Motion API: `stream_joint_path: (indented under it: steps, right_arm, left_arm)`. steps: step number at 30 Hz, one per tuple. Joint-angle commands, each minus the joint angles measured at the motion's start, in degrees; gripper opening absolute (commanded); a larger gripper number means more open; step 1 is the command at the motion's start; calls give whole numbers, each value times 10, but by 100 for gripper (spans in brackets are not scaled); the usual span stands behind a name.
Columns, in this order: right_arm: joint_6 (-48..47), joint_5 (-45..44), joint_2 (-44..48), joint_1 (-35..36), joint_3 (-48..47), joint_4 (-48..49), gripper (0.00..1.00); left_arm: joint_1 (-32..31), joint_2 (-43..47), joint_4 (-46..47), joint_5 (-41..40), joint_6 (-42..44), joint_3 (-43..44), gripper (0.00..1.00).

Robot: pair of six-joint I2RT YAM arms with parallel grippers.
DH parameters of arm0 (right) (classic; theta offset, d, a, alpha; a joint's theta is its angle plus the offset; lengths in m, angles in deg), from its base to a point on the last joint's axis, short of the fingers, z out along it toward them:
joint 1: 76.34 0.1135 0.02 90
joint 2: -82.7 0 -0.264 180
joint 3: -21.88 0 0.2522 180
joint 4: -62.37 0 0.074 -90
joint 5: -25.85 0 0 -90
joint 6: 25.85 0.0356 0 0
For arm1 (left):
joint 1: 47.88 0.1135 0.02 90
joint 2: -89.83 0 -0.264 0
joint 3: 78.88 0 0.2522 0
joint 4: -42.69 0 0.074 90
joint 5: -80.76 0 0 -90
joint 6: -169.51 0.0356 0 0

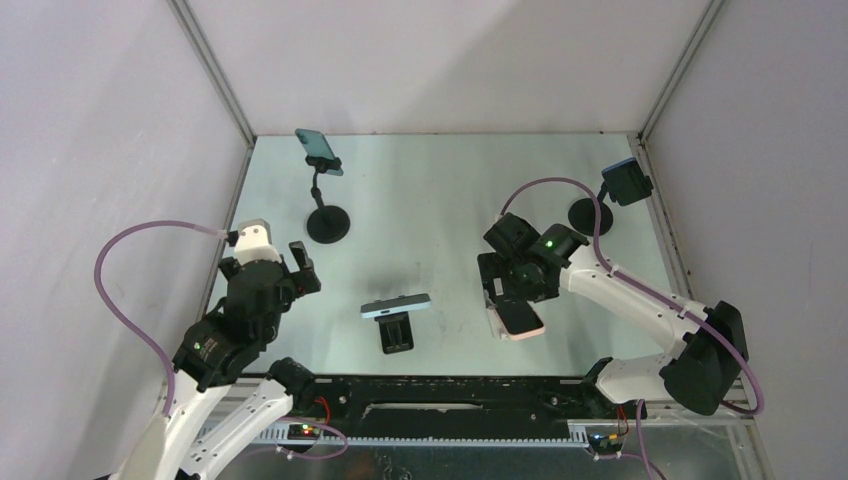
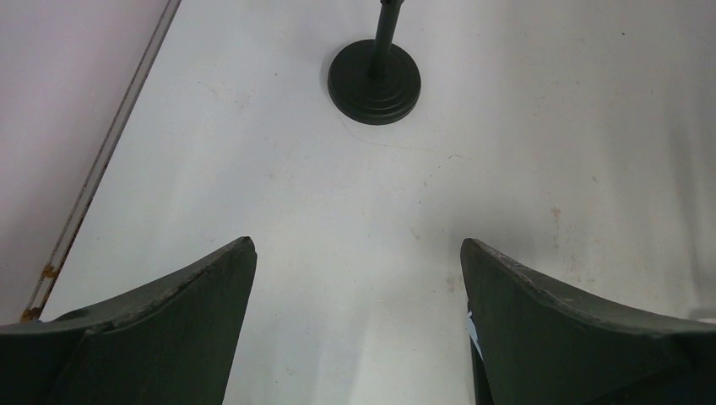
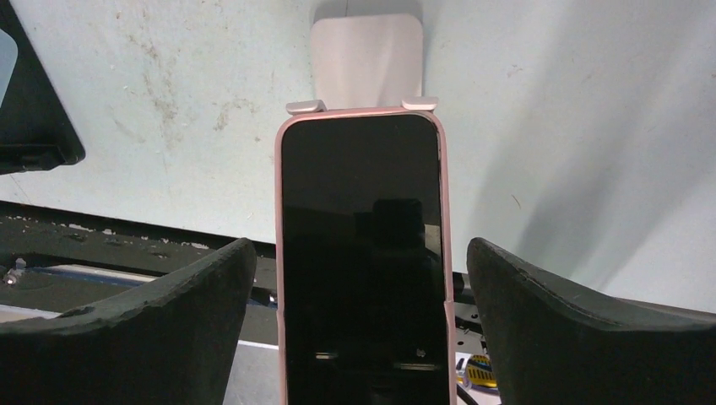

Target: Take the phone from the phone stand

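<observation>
Left tool: hanging spread and empty over bare bench; staying out of the way, I judge, because the other arm is doing the work.
Teal phone: sitting clamped on top of the gooseneck stand at the back left, well apart from both tools.
Middle phone: lying landscape across the black stand near the front, between the two arms, with nothing touching it.
Pink phone: the task's thing, by my reading; leaning screen-up on the pink stand right of centre, its end resting against the stand's two lips.
Right tool: straddling the pink phone with fingers spread and a gap showing on each side, so pinching nothing. It is lining up on the long edges, probably so that a squeeze is catching both sides before a lift off the lips.
Blue phone: sitting on the round-foot stand at the back right, apart from the right tool.
Count: four phones and four stands, each stand carrying one phone; two tools.
Stage: grasp pending; the pink phone is not yet leaving its stand.
</observation>
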Motion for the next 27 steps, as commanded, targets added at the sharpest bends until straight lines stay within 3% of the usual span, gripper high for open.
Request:
stream_joint_path:
  steps: [1,27]
  right_arm:
    - [10,7,8,4,-3,0,98]
    - [-5,10,-20,16,0,-35,98]
  left_arm:
    - [5,1,21,5,13,-4,98]
    - [5,1,24,12,17,-5,98]
